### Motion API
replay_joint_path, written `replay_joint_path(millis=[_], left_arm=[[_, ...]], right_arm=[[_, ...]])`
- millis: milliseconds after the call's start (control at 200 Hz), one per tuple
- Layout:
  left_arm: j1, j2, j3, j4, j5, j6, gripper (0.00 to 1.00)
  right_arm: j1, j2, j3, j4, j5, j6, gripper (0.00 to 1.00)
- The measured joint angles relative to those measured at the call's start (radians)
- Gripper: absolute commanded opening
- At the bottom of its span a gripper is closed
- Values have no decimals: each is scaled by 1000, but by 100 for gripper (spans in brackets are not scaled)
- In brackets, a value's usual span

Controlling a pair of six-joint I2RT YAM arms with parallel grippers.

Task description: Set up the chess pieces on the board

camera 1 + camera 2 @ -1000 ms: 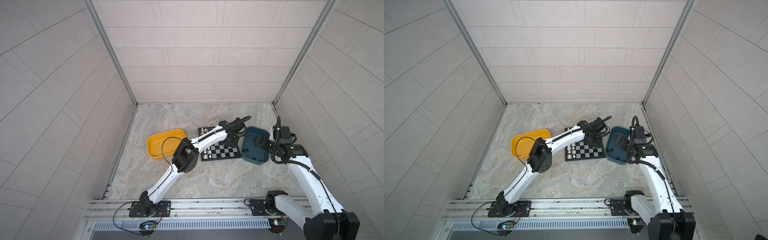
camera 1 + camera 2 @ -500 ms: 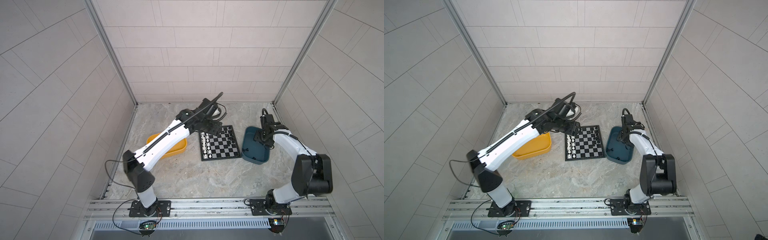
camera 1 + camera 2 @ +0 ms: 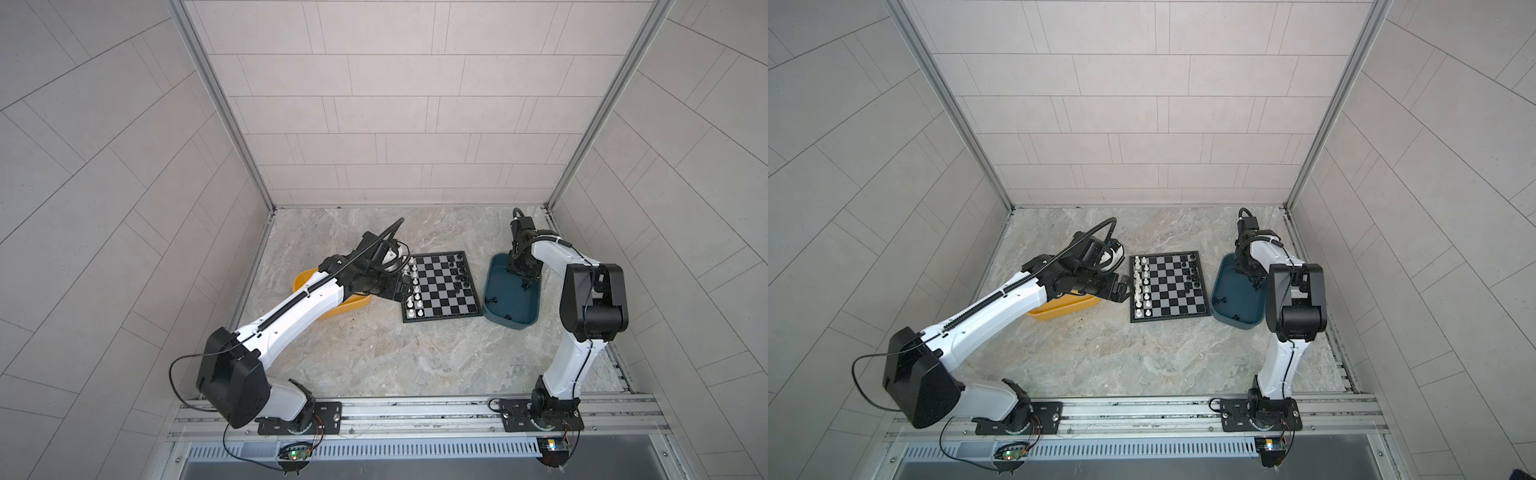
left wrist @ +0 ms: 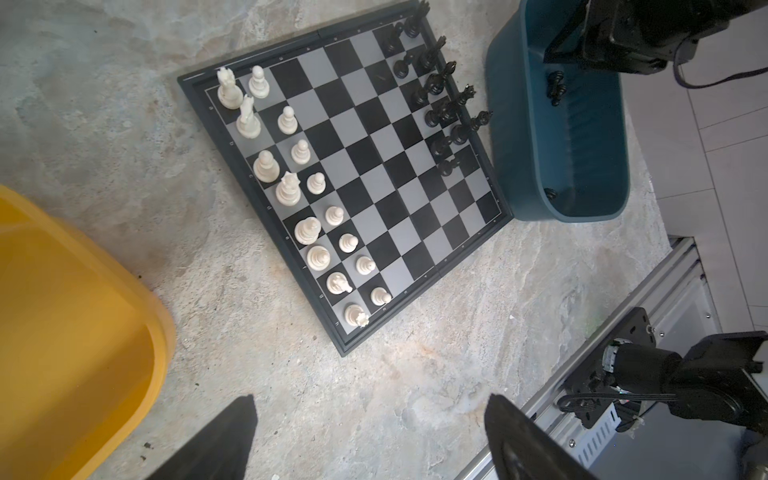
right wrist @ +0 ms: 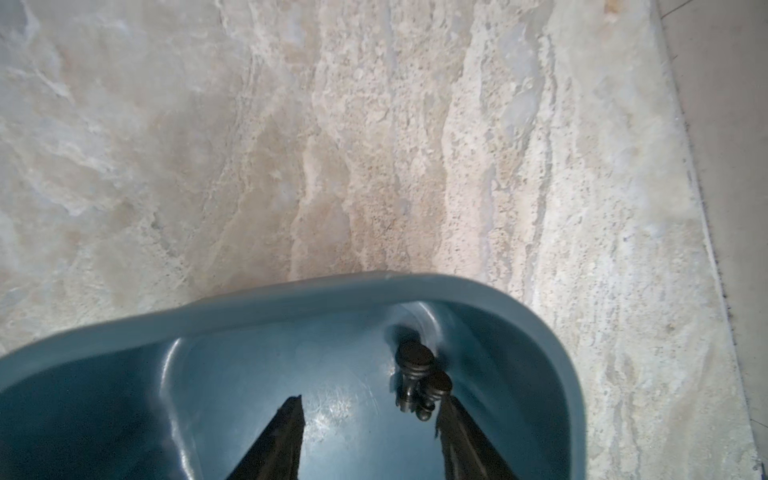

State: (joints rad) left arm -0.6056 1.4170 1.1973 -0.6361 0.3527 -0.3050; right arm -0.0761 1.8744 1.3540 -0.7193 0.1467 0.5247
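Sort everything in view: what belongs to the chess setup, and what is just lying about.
Belongs to the job:
board
white pieces on it
black pieces on it
loose black pieces in the teal tray
left gripper
right gripper

Lying about:
yellow tray
mounting rail
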Motion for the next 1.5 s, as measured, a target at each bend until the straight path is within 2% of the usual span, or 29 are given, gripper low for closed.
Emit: replay_joint_path(millis=[751, 1091, 1351, 1496], left_arm=[[57, 20, 0, 65, 97, -12, 92], [76, 29, -7, 93, 128, -32, 92], [85, 35, -14, 122, 153, -57, 90], [87, 56, -27, 198, 199, -119, 87]], right_arm=[[-93, 60, -35, 73, -151, -16, 31], [-104, 61, -37, 91, -183, -10, 14], [-128, 15, -97, 117, -229, 45, 0], [-133, -62, -157, 104, -291, 115, 0]])
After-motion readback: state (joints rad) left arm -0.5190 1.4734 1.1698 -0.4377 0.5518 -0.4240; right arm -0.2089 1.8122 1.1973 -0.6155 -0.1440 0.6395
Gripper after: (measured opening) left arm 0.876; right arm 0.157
